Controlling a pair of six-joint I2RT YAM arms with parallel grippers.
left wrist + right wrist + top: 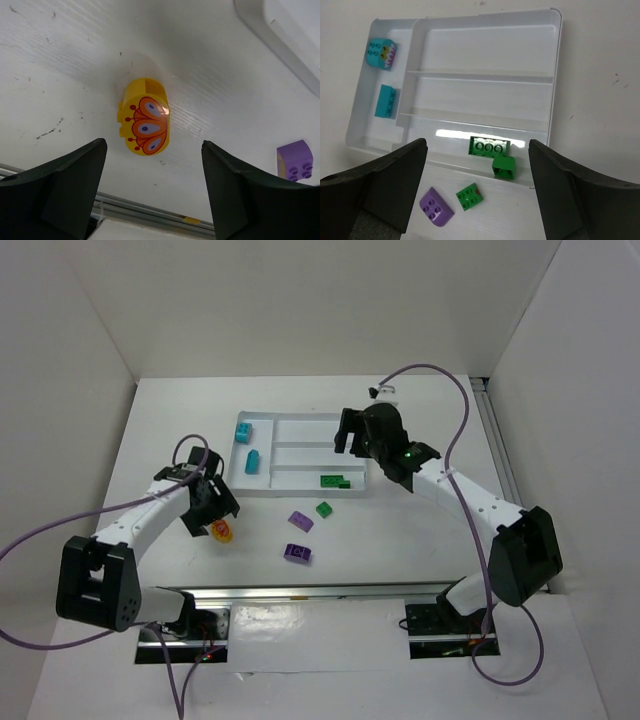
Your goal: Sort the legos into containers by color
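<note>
The white tray (300,420) holds two cyan bricks (243,429) (252,461) in its narrow left section and two green bricks (333,481) in the nearest long section. A green brick (324,509) and two purple bricks (300,521) (297,553) lie on the table in front of it. The orange-yellow rounded piece (145,122) lies on the table just ahead of my open, empty left gripper (154,172). My right gripper (477,192) is open and empty above the tray's right end; its view shows the green bricks (489,147) (504,166), the loose green brick (470,196) and a purple brick (436,207).
The tray's two far long sections (480,55) hold nothing. White walls enclose the table on the left, back and right. A metal rail (300,590) runs along the near edge by the arm bases. A purple brick (295,160) lies right of the left gripper.
</note>
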